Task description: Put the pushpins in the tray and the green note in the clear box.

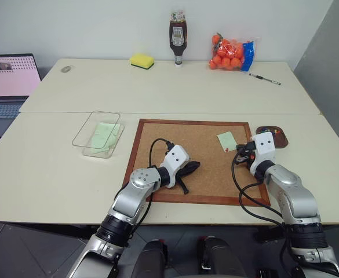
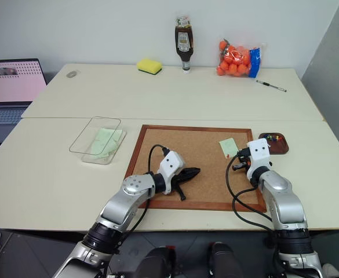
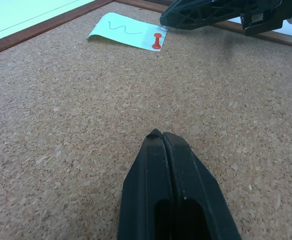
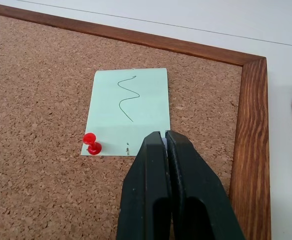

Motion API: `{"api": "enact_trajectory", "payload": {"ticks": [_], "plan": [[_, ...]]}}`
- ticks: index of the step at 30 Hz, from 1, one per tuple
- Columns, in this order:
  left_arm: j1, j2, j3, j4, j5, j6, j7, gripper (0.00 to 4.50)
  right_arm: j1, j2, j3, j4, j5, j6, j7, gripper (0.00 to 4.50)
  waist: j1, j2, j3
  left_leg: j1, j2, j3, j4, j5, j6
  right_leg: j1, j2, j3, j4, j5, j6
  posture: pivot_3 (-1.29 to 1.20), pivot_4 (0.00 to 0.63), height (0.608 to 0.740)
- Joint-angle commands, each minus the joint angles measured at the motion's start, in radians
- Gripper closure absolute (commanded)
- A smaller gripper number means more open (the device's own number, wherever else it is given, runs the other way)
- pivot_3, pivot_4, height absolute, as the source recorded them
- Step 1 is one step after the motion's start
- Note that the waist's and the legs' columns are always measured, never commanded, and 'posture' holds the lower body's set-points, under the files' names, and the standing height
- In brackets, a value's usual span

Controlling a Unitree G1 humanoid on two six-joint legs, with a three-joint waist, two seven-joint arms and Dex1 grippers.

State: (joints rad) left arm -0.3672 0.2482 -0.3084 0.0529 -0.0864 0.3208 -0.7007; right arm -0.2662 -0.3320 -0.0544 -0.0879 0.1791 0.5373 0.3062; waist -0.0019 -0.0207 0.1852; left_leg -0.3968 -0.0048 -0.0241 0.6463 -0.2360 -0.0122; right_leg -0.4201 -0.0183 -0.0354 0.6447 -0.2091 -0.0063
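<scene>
Head view, board: a cork board [image 1: 198,159] with a wood frame lies on the near table [image 1: 53,168].
Head view, green note: a green note [image 1: 226,141] sits on the board near its far right corner.
Head view, clear box: the clear box [image 1: 98,134] stands on the table just left of the board, with pale green paper inside it.
Head view, tray: the brown tray [image 1: 272,136] rests just off the board's right edge, small coloured pins in it.
Head view, left gripper: the left gripper [image 1: 191,168] hangs over the middle of the board, its fingers pressed together and empty.
Head view, right gripper: the right gripper [image 1: 239,153] is at the note's near edge.
Head view, far table: a yellow sponge [image 1: 141,61], a sauce bottle [image 1: 177,39], a bag of oranges [image 1: 231,53], a pen [image 1: 265,79] and a laptop [image 1: 7,84] at the left.
Left wrist view: closed black fingers [image 3: 173,190] over bare cork; beyond, the note with a red pushpin [image 3: 157,41] stuck in its corner, the other gripper's tip beside it.
Right wrist view: the fingers [image 4: 178,190] are closed over the note's near edge (whether they pinch the paper cannot be told); the red pushpin stands in the neighbouring corner, apart from them.
</scene>
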Motion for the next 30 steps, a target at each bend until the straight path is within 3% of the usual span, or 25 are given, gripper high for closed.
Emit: {"api": "enact_trajectory", "payload": {"ticks": [1, 18, 30], "plan": [[0.005, 0.003, -0.017, 0.009, 0.013, 0.011, -0.005, 4.50, -0.010, 0.005, -0.034, -0.061, 0.019, -0.040, 0.000, 4.48, 0.000, 0.000, 0.000, 0.000, 0.000, 0.000, 0.000, 0.000, 0.000, 0.000, 0.000, 0.000, 0.000, 0.000, 0.000, 0.00, 0.150, 0.740], [0.019, 0.009, -0.022, 0.005, 0.024, 0.012, -0.010, 4.50, 0.025, -0.002, -0.085, -0.216, 0.036, -0.007, -0.027, 4.48, 0.000, 0.000, 0.000, 0.000, 0.000, 0.000, 0.000, 0.000, 0.000, 0.000, 0.000, -0.001, 0.000, 0.000, 0.000, 0.00, 0.150, 0.740], [0.024, 0.006, -0.029, 0.010, 0.028, 0.004, -0.013, 4.50, -0.091, -0.120, -0.182, 0.086, -0.092, -0.073, -0.157, 4.48, 0.000, 0.000, 0.000, 0.000, 0.000, 0.000, 0.000, 0.000, 0.000, 0.000, 0.000, 0.000, 0.000, 0.000, 0.000, 0.00, 0.150, 0.740]]}}
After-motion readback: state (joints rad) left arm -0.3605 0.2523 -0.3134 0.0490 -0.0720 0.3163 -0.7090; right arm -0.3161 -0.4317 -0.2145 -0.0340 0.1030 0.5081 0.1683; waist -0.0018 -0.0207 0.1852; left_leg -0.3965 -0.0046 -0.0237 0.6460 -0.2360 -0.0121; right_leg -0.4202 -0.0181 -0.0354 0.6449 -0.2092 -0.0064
